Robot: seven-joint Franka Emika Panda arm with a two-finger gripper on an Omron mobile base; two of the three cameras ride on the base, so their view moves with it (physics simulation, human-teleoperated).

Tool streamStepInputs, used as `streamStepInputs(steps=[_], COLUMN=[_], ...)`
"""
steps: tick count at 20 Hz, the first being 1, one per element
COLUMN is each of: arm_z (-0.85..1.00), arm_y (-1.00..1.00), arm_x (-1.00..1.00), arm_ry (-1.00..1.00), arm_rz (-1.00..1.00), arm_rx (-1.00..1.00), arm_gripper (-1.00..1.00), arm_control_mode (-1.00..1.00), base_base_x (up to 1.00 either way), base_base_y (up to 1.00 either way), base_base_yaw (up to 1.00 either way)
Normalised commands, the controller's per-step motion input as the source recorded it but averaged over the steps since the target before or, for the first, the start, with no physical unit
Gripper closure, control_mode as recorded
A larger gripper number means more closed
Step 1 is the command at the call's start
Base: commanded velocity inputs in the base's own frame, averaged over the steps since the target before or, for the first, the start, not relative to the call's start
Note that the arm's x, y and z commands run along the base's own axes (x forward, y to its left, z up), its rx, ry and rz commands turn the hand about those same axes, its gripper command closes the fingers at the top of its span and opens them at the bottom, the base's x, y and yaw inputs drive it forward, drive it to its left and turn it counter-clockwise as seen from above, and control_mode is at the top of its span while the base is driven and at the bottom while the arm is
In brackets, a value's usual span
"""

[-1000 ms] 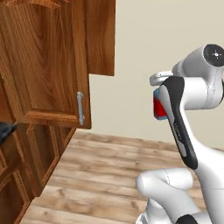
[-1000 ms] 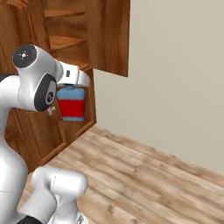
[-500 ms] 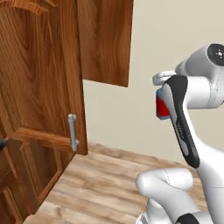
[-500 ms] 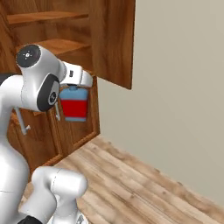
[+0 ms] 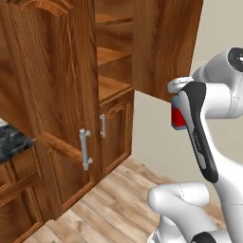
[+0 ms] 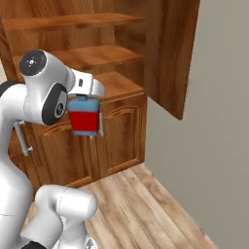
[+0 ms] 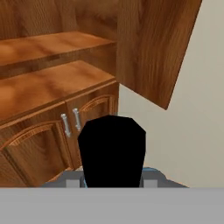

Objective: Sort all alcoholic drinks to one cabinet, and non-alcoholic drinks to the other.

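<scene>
Under the white arm's wrist, the gripper (image 6: 85, 102) is clenched on a bottle (image 6: 85, 119) with a red label and pale blue top and bottom, which hangs upright below the hand. From the left base camera the same bottle (image 5: 177, 116) peeks out as a red and blue sliver behind the arm's dark-striped forearm, in front of the pale wall. Looking along the hand, a black top (image 7: 113, 148) of the held bottle blocks the lower middle, with a thin blue edge at its right side; the finger tips themselves are hidden by it. Beyond the bottle stands the cabinet (image 6: 92, 58), a tall reddish-brown wooden unit with its upper part open, showing bare wooden shelves one above another. Its right upper door (image 6: 177, 53) is swung out toward the right, its edge hanging over the wall side, and the left door (image 5: 52, 95) stands wide open nearer the left base camera, bearing a grey bar handle (image 5: 85, 149). Below the shelves sit two closed lower doors (image 7: 70, 135) with arched panels, each with a short grey handle (image 7: 77, 119) near the middle seam. Wooden plank floor (image 6: 146, 204) runs from the cabinet's foot to the plain beige wall (image 6: 219, 121) on the right. At the far left a dark speckled counter (image 5: 12, 142) pokes in beside the open door.
</scene>
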Motion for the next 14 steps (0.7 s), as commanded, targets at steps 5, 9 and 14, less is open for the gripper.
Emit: streamStepInputs(steps=[5,9,14], arm_z=[0.0,0.0,0.0], arm_y=[0.0,0.0,0.0], arm_x=[0.0,0.0,0.0], arm_ry=[0.0,0.0,0.0], arm_rz=[0.0,0.0,0.0], arm_rx=[0.0,0.0,0.0], arm_gripper=[1.0,1.0,1.0], arm_control_mode=[1.0,1.0,1.0], base_base_x=[0.47,0.49,0.51], base_base_y=[-0.64,-0.71,-0.77], base_base_yaw=[0.57,0.53,0.45])
